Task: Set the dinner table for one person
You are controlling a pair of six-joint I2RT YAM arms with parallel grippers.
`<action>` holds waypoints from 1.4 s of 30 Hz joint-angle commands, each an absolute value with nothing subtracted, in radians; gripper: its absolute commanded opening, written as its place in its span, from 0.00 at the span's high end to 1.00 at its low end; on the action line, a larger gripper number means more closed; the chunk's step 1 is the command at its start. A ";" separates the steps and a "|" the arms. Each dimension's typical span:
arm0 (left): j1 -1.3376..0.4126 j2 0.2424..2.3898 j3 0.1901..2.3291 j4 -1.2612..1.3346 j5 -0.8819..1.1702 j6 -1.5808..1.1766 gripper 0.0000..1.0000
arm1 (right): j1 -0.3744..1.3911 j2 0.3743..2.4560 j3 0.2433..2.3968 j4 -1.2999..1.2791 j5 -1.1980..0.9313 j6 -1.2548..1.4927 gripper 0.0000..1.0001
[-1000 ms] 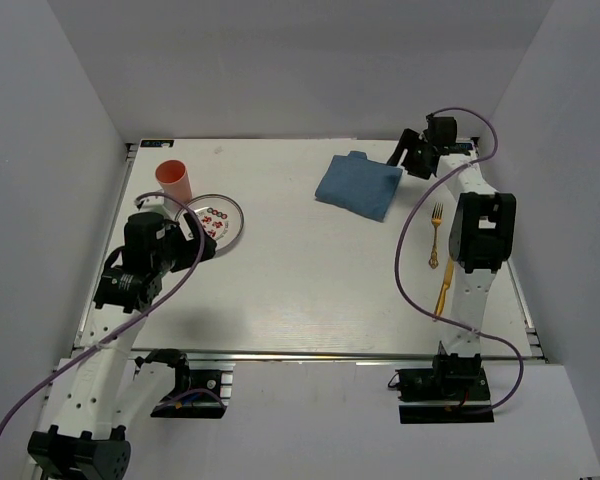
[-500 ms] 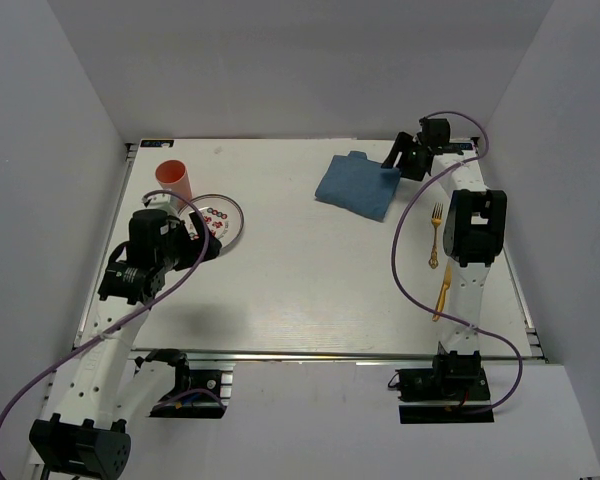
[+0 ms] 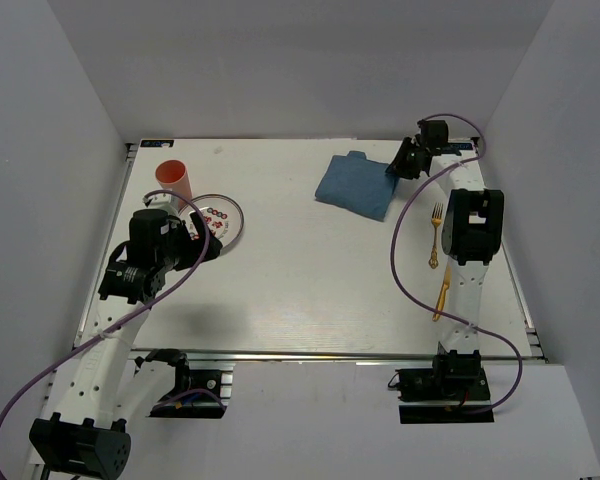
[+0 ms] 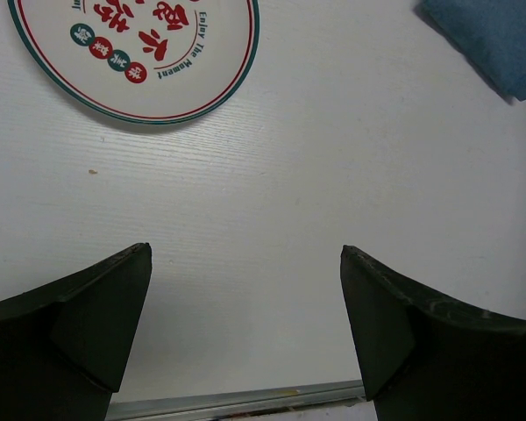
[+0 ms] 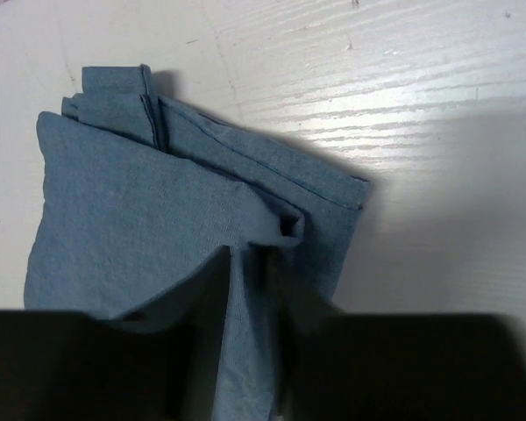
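Arms: right hand (image 5: 248, 261) stretched far, pinching blue cloth (image 5: 140, 193); left hand (image 4: 245, 254) raised, wide open

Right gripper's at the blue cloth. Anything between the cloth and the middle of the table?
Nothing visible. The right gripper pinches a fold of the blue cloth; the dinner table from there to its middle is bare. The plate lies far left and the gold fork to the right, both off that line.

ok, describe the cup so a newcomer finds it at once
Start at the white dinner table and look to its far-left corner. There, beside the printed round plate, stands the cup: orange, upright, the only tall item.
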State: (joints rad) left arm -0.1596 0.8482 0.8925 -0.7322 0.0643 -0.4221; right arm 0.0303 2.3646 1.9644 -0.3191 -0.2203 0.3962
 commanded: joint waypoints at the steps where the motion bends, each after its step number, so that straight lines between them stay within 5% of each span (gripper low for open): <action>1: -0.163 0.845 0.890 -0.719 0.078 -0.411 0.02 | 0.034 2.352 1.973 -0.282 -0.245 0.407 0.72; 2: -0.163 0.845 0.890 -0.719 0.078 -0.411 0.02 | 0.035 2.342 1.967 -0.275 -0.250 0.407 0.89; 4: -0.163 0.845 0.890 -0.718 0.078 -0.410 0.02 | 0.035 2.329 1.947 -0.253 -0.255 0.403 1.00; 16: -0.163 0.793 0.903 -0.732 0.020 -0.431 0.02 | 0.118 1.884 1.392 0.290 -0.684 0.342 1.00; 29: -0.163 0.770 0.940 -0.834 -0.081 -0.583 0.02 | 0.452 1.513 0.759 0.418 -0.727 0.293 1.00; 31: -0.163 0.762 0.907 -0.833 -0.065 -0.621 0.02 | 0.472 1.451 0.652 0.481 -0.712 0.356 0.87; 32: -0.163 0.759 0.894 -0.824 -0.058 -0.630 0.02 | 0.476 1.380 0.602 0.542 -0.695 0.376 0.60; 35: -0.163 0.776 0.856 -0.807 -0.029 -0.647 0.02 | 0.482 1.229 0.473 0.545 -0.609 0.431 0.11; 42: -0.163 0.845 0.842 -0.744 0.074 -0.655 0.02 | 0.482 1.189 0.514 0.250 -0.198 0.561 0.11</action>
